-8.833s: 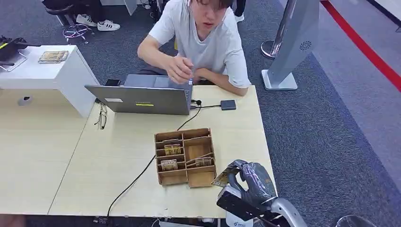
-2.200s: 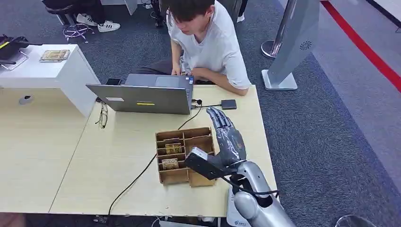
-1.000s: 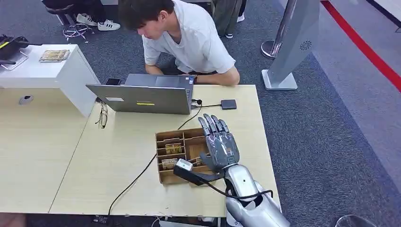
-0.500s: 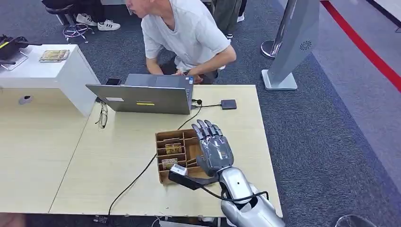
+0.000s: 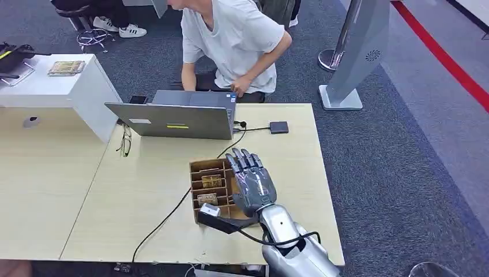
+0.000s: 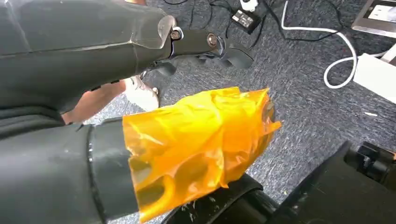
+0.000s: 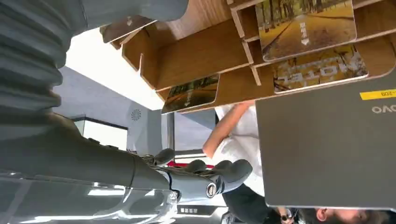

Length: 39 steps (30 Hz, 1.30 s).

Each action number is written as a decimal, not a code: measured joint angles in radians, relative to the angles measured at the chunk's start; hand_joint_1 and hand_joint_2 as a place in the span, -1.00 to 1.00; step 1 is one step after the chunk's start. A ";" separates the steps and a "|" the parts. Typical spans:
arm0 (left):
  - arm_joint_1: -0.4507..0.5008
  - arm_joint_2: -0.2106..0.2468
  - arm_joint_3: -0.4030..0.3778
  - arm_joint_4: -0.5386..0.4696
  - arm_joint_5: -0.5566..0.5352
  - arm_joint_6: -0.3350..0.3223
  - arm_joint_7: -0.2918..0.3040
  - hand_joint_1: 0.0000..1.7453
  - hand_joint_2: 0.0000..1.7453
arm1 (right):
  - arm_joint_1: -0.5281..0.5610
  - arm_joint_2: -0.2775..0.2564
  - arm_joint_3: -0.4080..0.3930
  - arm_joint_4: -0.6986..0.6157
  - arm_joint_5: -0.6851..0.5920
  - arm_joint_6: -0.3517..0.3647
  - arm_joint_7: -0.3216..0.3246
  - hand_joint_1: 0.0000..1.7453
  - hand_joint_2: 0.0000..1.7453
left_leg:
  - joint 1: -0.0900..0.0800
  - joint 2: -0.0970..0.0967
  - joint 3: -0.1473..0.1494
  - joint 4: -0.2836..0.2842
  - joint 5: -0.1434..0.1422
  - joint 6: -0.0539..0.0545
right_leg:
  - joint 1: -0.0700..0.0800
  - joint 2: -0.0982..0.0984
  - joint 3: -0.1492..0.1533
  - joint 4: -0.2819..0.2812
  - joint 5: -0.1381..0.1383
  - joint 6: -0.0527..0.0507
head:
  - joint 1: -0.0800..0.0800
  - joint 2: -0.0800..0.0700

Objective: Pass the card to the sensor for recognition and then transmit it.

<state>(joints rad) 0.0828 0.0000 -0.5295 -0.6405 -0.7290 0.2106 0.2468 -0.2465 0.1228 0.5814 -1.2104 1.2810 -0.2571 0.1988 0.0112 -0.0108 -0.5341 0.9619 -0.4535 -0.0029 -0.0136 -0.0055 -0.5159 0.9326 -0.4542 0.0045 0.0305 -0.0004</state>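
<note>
My right hand (image 5: 252, 183) hovers flat above the wooden card box (image 5: 203, 167), fingers extended and holding nothing, positioned to select a card (image 5: 211, 180). Left hand state: open and empty.

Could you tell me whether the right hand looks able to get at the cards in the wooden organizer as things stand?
Probably yes: the right hand hovers open directly over the wooden organizer, whose compartments are open-topped, and nothing lies between its fingers and the cards.

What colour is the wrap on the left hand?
Translucent orange-yellow film, crinkled, covering the left thumb. The left wrist view shows it best.
</note>
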 joint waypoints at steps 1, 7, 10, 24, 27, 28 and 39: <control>0.000 0.000 0.000 0.000 -0.001 0.000 -0.002 -1.00 -1.00 | -0.002 0.002 0.000 0.008 0.000 -0.001 0.003 -0.78 1.00 | 0.000 0.000 0.000 0.000 0.000 0.000 | 0.000 0.000 0.000 0.000 0.000 0.000 | 0.000 0.000; -0.002 0.000 0.001 0.002 -0.006 0.000 -0.006 -1.00 -1.00 | -0.013 0.005 0.000 0.045 -0.001 -0.002 0.010 -0.74 1.00 | 0.000 0.000 0.000 0.000 0.000 0.000 | 0.000 0.000 0.000 0.000 0.000 0.000 | 0.000 0.000; -0.003 -0.001 0.001 0.003 -0.008 0.000 -0.007 -1.00 -1.00 | -0.017 0.005 0.000 0.060 -0.002 -0.002 0.012 -0.74 1.00 | 0.000 0.000 0.000 0.000 0.000 0.000 | 0.000 0.000 0.000 0.000 0.000 0.000 | 0.000 0.000; -0.005 -0.005 0.003 0.011 -0.016 0.000 -0.011 -1.00 -1.00 | -0.037 0.013 -0.011 0.110 -0.021 -0.022 0.005 -0.68 1.00 | 0.000 0.000 0.000 0.000 0.000 0.000 | 0.000 0.000 0.000 0.000 0.000 0.000 | 0.000 0.000; -0.004 -0.005 0.006 0.011 -0.016 0.000 -0.011 -1.00 -1.00 | -0.036 0.013 -0.011 0.109 -0.020 -0.023 -0.002 -0.68 1.00 | 0.000 0.000 0.000 0.000 0.000 0.000 | 0.000 0.000 0.000 0.000 0.000 0.000 | 0.000 0.000; -0.003 -0.005 0.007 0.011 -0.016 0.000 -0.011 -1.00 -1.00 | -0.036 0.013 -0.011 0.109 -0.020 -0.023 -0.002 -0.68 1.00 | 0.000 0.000 0.000 0.000 0.000 0.000 | 0.000 0.000 0.000 0.000 0.000 0.000 | 0.000 0.000; 0.003 -0.005 0.019 0.011 -0.019 0.000 -0.008 -1.00 -1.00 | -0.020 0.013 -0.031 0.040 -0.079 -0.040 -0.036 -0.76 1.00 | 0.000 0.000 0.000 0.000 0.000 0.000 | 0.000 0.000 -0.001 0.000 0.000 0.000 | 0.000 0.000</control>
<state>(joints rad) 0.0857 -0.0050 -0.5100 -0.6298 -0.7485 0.2106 0.2388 -0.2662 0.1358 0.5501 -1.1708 1.2020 -0.2972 0.1625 0.0112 -0.0108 -0.5343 0.9619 -0.4535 -0.0029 -0.0136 -0.0052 -0.5166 0.9326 -0.4542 0.0045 0.0301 -0.0004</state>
